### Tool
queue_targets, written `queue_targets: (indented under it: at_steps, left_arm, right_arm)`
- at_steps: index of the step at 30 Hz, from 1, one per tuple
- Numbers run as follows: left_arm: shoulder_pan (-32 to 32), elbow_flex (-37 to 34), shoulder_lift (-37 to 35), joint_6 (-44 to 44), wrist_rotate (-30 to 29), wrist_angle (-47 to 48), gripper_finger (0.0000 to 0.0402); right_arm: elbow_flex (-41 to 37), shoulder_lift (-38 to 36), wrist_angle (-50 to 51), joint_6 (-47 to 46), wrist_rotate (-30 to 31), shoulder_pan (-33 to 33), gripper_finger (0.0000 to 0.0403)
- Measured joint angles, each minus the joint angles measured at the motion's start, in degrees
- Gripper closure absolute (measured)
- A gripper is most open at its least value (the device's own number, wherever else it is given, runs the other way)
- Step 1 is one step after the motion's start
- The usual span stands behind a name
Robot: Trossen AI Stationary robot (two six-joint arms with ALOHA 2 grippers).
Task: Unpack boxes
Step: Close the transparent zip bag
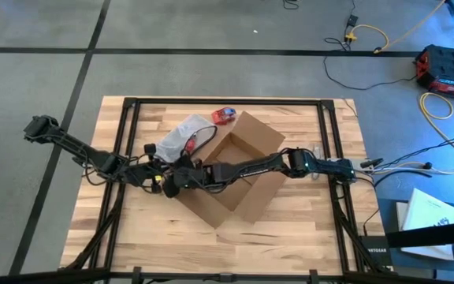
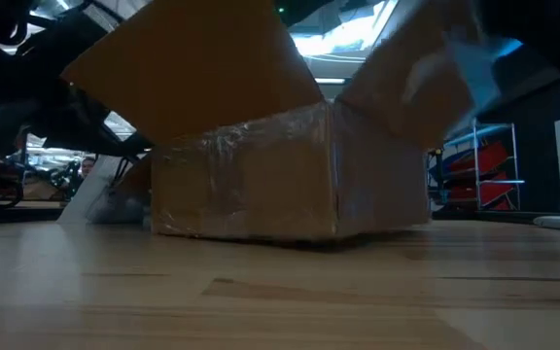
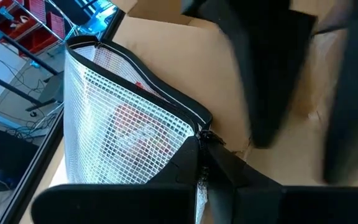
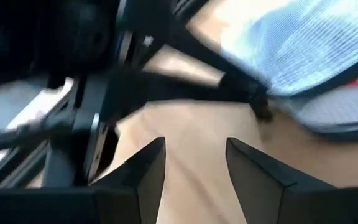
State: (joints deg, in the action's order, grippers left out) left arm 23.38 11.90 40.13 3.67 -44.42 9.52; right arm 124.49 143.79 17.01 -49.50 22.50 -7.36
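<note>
- At the centre of the high view I see the cardboard box [image 1: 239, 175], flaps open.
- My left gripper [image 3: 199, 158] is clamped on the mesh bag's [image 3: 120, 134] zippered edge.
- My right gripper [image 4: 194, 163], left of the box, has its fingers apart, holding nothing.

One cardboard box [image 1: 239, 177], one mesh zip bag [image 1: 181, 134], one small red-and-blue object [image 1: 225, 115], two arms.

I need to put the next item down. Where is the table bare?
Bare wood lies along the table's near edge below the box, and in the right strip beside it. It is crowded left of the box, where both grippers, left and right, meet by the mesh bag.
</note>
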Motion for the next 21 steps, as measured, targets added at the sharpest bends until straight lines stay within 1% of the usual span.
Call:
queue_targets:
  at_steps: [1, 5, 14, 19, 21]
  left_arm:
    - [0.00, 0.01, -0.09, -0.01, -0.03, -0.08, 0.0401]
    - [-0.04, 0.02, -0.52, 0.03, -0.19, 0.00, 0.0401]
    - [0.00, 0.02, -0.78, -0.33, 0.02, 0.05, 0.0401]
    - [-0.02, 0.02, -0.80, -0.41, -0.05, -0.30, 0.0401]
    - [-0.07, 0.02, -0.80, -0.51, -0.12, -0.56, 0.0401]
  right_arm:
    - [0.00, -0.02, -0.88, 0.03, 1.41, 0.26, 0.0246]
    - [0.00, -0.07, -0.10, -0.15, 3.80, 0.37, 0.0246]
    - [0.02, -0.07, 2.78, 0.42, 4.06, 1.03, 0.0246]
    - [0.02, -0.07, 3.46, 0.45, 7.26, 0.91, 0.0246]
    - [0.02, -0.07, 3.46, 0.45, 7.65, 0.91, 0.0246]
